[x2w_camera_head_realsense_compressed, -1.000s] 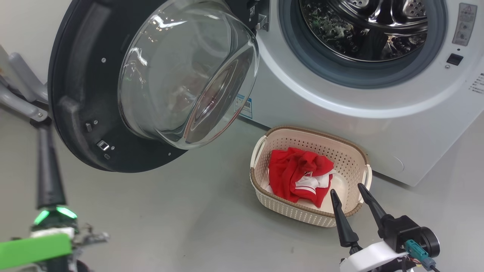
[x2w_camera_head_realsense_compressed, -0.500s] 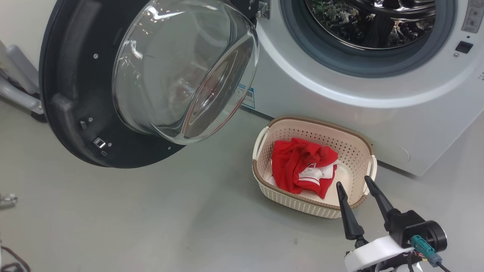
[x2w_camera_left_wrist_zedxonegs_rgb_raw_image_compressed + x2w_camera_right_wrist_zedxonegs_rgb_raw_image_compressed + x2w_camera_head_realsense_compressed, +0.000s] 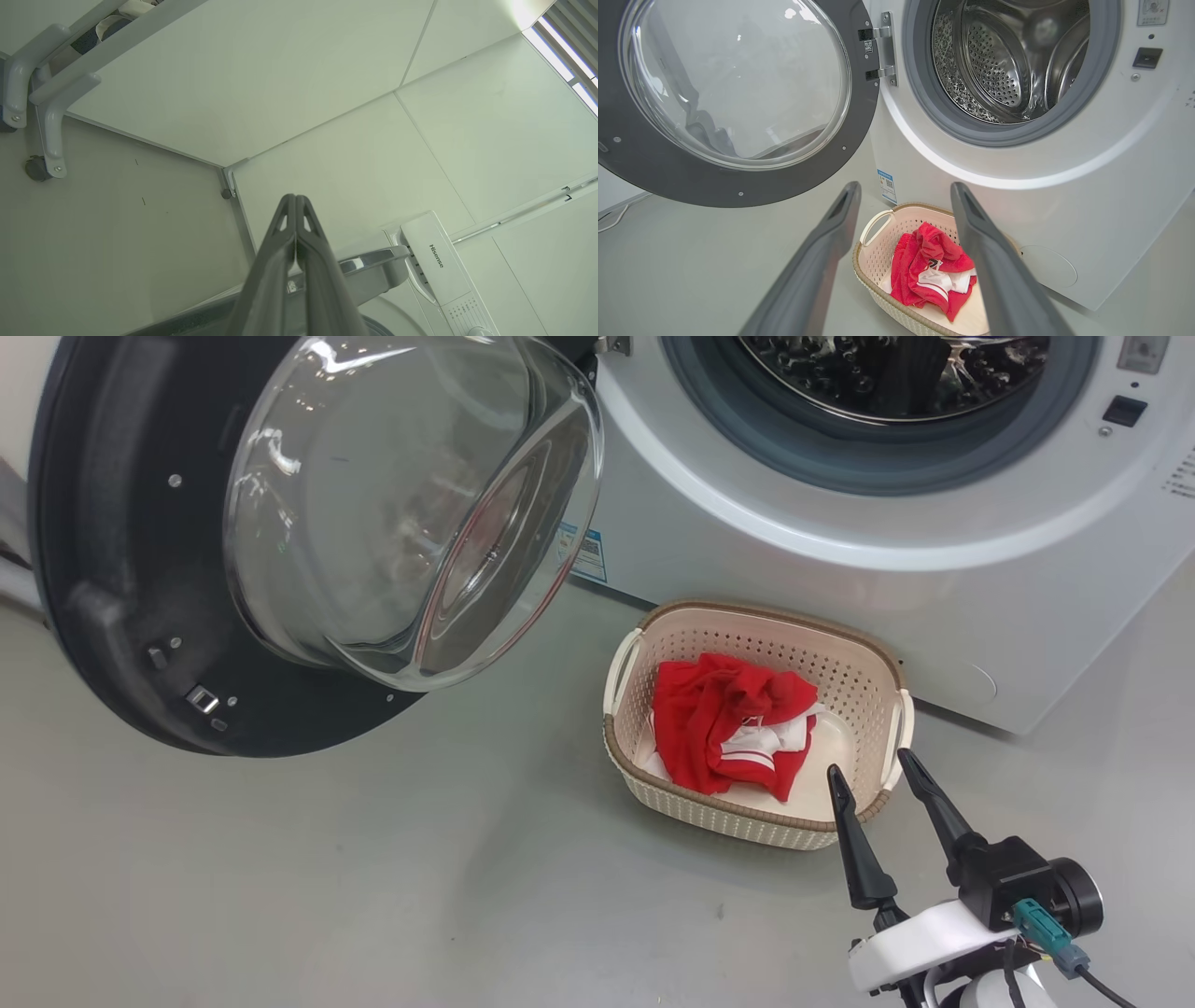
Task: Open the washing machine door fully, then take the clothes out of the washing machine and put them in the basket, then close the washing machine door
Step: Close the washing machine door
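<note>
The washing machine door (image 3: 103,569) hangs swung open at the left, its glass bowl bulging toward me, also seen as the washing machine door (image 3: 668,172). The white washing machine (image 3: 747,551) shows its steel drum (image 3: 1008,60) with no fabric visible inside. On the floor before it stands the basket (image 3: 756,821) holding the red clothes (image 3: 724,728), and the wrist view shows the same basket (image 3: 873,261) and clothes (image 3: 924,270). My right gripper (image 3: 867,763) stands open at the basket's near right corner, nothing between its fingers; the right gripper (image 3: 906,184) points toward the machine. My left gripper (image 3: 295,197) is shut and empty, pointing at white wall panels.
Grey floor (image 3: 373,896) stretches to the left of the basket, under the open door. A blue label (image 3: 583,555) sits on the machine's lower front. Grey legs of a wheeled rack stand by the wall, and the machine's detergent drawer (image 3: 439,261) is to the right of the left gripper.
The left arm, with its green light, has left the lower left of the head view. The head camera has shifted, so the whole scene slid. The right gripper stays open by the basket.
</note>
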Motion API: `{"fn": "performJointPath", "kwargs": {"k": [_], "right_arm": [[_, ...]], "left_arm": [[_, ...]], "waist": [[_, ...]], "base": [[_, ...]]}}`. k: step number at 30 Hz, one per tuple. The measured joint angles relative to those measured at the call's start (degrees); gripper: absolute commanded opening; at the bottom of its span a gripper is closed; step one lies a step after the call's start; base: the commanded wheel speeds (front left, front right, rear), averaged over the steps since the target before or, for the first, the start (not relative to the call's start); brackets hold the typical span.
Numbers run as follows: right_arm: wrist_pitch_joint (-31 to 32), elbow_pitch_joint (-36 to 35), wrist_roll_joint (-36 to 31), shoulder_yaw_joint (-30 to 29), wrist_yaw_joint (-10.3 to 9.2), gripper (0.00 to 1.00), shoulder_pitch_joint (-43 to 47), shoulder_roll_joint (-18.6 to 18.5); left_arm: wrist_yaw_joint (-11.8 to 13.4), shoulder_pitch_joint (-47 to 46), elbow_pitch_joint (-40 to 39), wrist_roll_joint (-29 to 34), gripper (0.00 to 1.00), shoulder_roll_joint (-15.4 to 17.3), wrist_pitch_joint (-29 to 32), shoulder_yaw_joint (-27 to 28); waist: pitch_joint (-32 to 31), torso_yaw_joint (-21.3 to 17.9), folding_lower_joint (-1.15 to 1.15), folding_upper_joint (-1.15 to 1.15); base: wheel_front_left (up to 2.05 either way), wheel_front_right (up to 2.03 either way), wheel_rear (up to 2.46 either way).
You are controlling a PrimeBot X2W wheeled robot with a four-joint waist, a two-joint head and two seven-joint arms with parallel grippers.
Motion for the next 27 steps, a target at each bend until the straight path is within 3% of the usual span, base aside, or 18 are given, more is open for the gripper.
{"fn": "performJointPath", "kwargs": {"k": [9, 17, 27], "right_arm": [[0.0, 0.1, -0.1, -0.1, 0.07, 1.0, -1.0, 0.0], [0.0, 0.2, -0.1, -0.5, 0.08, 1.0, -1.0, 0.0], [0.0, 0.6, -0.1, -0.4, 0.46, 1.0, -1.0, 0.0]], "left_arm": [[1.0, -5.5, 7.3, -2.0, 0.0, 1.4, 2.9, -0.5], [1.0, -7.5, 11.4, -1.9, 0.0, 2.5, 7.6, -4.7], [-0.6, -7.8, 14.7, -1.9, 0.0, 3.1, 13.3, -7.9]], "waist": [[1.0, -1.9, 0.0, 0.0], [1.2, -2.7, 0.0, 0.0], [0.6, -3.2, 0.0, 0.0]], "base": [[0.0, 0.0, 0.0], [0.0, 0.0, 0.0], [0.0, 0.0, 0.0]]}}
